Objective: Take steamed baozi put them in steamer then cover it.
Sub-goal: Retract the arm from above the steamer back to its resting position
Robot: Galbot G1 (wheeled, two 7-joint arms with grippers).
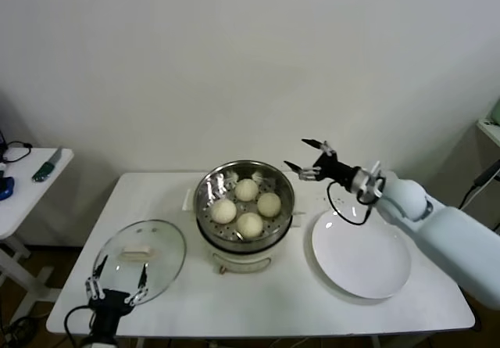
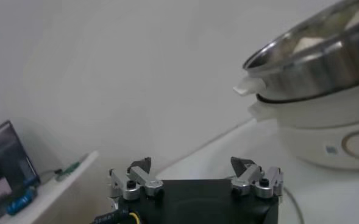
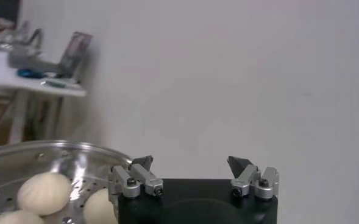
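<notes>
Several cream-white steamed baozi (image 1: 248, 204) lie on the perforated tray inside the shiny steel steamer (image 1: 213, 188) at the table's middle. My right gripper (image 1: 310, 157) hovers open and empty just right of the steamer's rim, above the table. In the right wrist view its fingertips (image 3: 142, 162) stand wide apart, with baozi (image 3: 44, 192) in the pot below. A glass lid (image 1: 141, 259) with a pale handle lies flat on the table, left of the steamer. My left gripper (image 1: 118, 279) is open at the lid's near edge, well above the table front. The left wrist view shows the steamer (image 2: 313, 61) off to one side.
A flat white plate (image 1: 361, 254) lies bare to the right of the steamer, under my right forearm. A small side table (image 1: 31, 184) with a few objects stands off to the left. The wall is close behind the table.
</notes>
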